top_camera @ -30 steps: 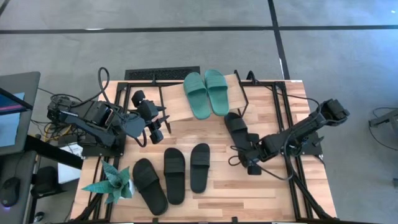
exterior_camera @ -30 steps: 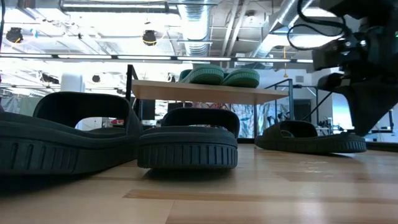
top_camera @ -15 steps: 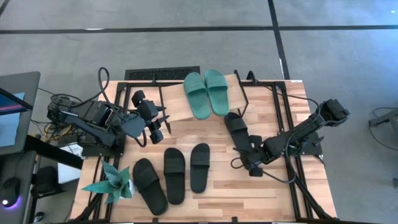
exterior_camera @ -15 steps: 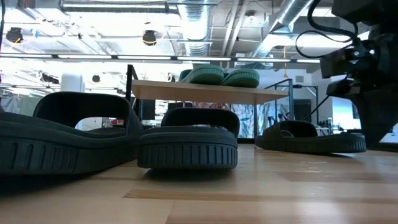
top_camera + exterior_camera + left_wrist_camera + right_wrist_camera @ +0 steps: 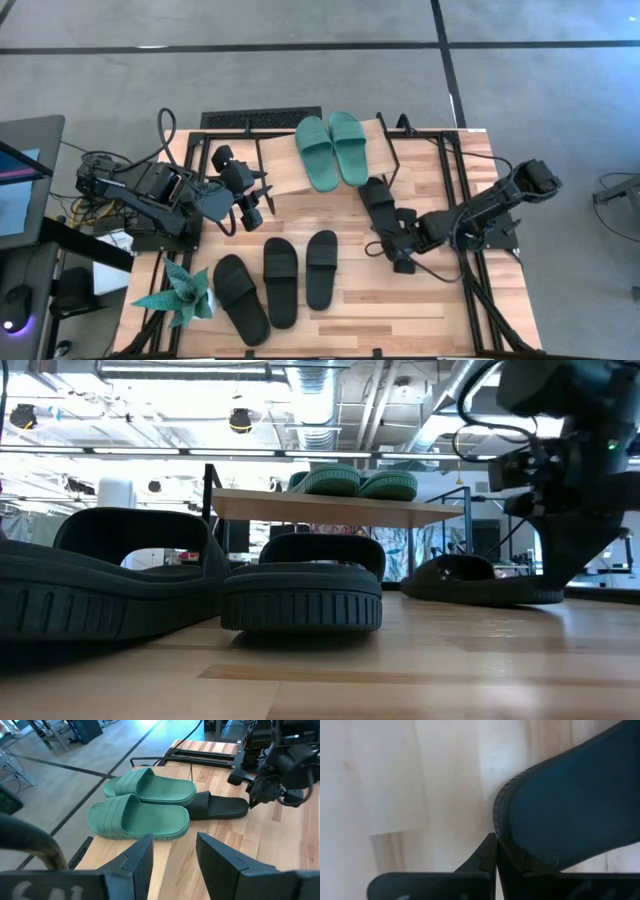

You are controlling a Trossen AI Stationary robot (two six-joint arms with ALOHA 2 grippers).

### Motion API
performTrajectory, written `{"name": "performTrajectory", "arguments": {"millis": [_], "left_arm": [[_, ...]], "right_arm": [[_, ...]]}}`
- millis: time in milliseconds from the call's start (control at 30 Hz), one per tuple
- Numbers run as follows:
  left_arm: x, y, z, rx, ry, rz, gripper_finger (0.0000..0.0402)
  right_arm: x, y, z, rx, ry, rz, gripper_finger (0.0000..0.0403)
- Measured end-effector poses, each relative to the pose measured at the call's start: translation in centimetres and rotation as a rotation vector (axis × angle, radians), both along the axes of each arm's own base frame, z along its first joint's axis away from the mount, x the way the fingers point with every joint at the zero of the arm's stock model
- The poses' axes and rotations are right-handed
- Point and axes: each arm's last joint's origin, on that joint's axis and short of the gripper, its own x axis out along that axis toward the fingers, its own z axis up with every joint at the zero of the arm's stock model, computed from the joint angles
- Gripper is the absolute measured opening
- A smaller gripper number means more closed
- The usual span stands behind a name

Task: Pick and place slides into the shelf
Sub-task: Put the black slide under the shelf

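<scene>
right claw [image 5: 400, 262] shut, empty, pushing against heel of one black slide [image 5: 378, 203], near bench's [image 5: 440, 300] right edge beside shelf [image 5: 290, 170]. two teal slides [image 5: 333, 148] on shelf plank. three black slides [image 5: 280, 280] near front edge. left claw [image 5: 262, 200] parted, holding nothing, beside shelf.

Grey floor [image 5: 300, 80] with dark seams; exposed ducts [image 5: 320, 405], bright ceiling lights overhead.

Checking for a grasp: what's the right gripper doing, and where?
The right gripper holds nothing; its shut tips push the black slide at its end rim. The left gripper is open, empty.
</scene>
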Motion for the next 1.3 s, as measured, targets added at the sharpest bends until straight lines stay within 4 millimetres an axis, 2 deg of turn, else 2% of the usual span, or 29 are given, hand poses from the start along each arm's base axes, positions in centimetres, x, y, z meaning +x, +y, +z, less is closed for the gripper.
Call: {"name": "performTrajectory", "arguments": {"millis": [700, 1300], "left_arm": [[0.0, 0.0, 0.0, -0.004, -0.003, 0.003, 0.0139], [0.0, 0.0, 0.0, 0.001, 0.001, 0.001, 0.0139]], "right_arm": [[2.2, -4.5, 0.2, -0.016, -0.109, -0.052, 0.0000], [2.8, -8.4, 0.4, -0.049, -0.144, -0.114, 0.0000]]}}
